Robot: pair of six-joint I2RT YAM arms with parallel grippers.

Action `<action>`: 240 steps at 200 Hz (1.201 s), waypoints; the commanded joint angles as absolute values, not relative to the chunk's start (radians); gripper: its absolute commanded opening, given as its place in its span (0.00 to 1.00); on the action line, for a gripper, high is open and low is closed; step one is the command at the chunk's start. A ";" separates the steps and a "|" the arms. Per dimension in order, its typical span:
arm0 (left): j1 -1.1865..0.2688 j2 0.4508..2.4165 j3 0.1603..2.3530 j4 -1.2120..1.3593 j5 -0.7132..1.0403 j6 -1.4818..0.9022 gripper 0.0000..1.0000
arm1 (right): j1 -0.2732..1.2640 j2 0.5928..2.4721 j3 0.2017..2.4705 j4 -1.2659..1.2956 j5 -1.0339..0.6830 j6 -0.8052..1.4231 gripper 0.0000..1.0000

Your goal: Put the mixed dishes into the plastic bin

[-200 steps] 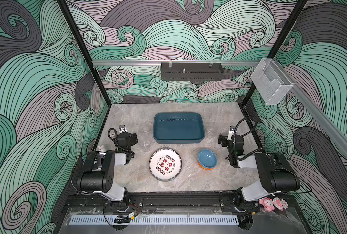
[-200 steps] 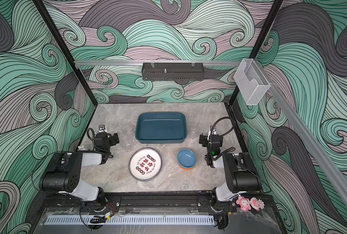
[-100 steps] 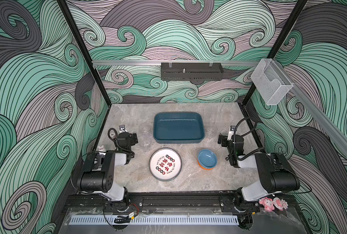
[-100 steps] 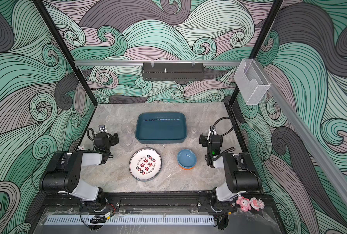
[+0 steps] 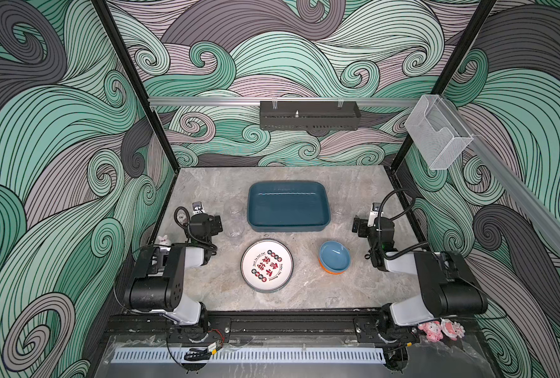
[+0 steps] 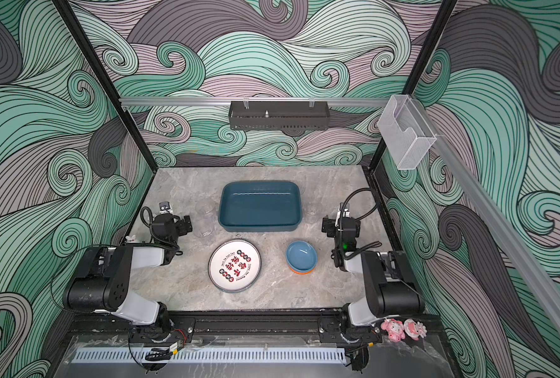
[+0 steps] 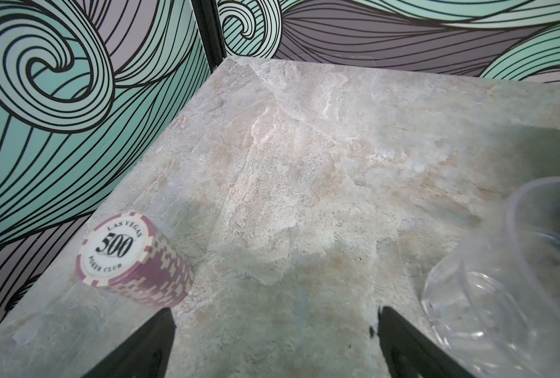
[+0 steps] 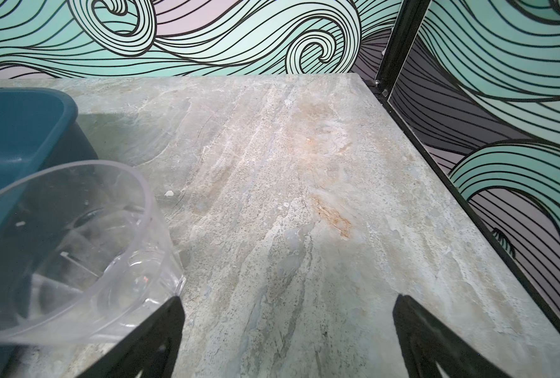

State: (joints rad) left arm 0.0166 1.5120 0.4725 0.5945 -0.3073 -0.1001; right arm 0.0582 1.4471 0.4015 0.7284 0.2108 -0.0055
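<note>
Fingers (image 7: 141, 347) of our left gripper (image 7: 275, 311) stand spread wide over bare stone, gripping nothing, with the left tumbler (image 7: 501, 278) just beside them. Our right gripper (image 8: 288, 298) is spread likewise, next to the right tumbler (image 8: 75, 245). We work on a grey marbled tabletop (image 5: 305, 294) boxed in by wave-patterned walls (image 5: 59, 163). The plastic bin (image 5: 288, 225) sits mid-table toward the back. The printed plate (image 5: 267, 265) and stacked bowls (image 5: 334, 257) lie outside it, nearer the front, and show only in both top views. The left wrist view alone lets us read the 500 on a stack of purple poker chips (image 7: 131, 258).
</note>
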 commanded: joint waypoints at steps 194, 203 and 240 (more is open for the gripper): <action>0.003 1.138 0.933 -0.579 0.288 -0.594 0.72 | 0.182 1.247 0.944 -0.207 -0.480 0.613 0.57; 0.003 1.116 0.929 -0.651 0.308 -0.592 0.70 | 0.221 1.258 0.961 -0.243 -0.483 0.585 0.55; 0.002 0.996 0.809 -0.756 0.435 -0.644 0.67 | 0.385 1.320 1.058 -0.439 -0.429 0.496 0.52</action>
State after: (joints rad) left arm -0.0013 1.0641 0.8696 -0.5903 0.2893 -0.5907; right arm 0.3061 1.2751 0.9936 -0.2352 -0.4297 0.5892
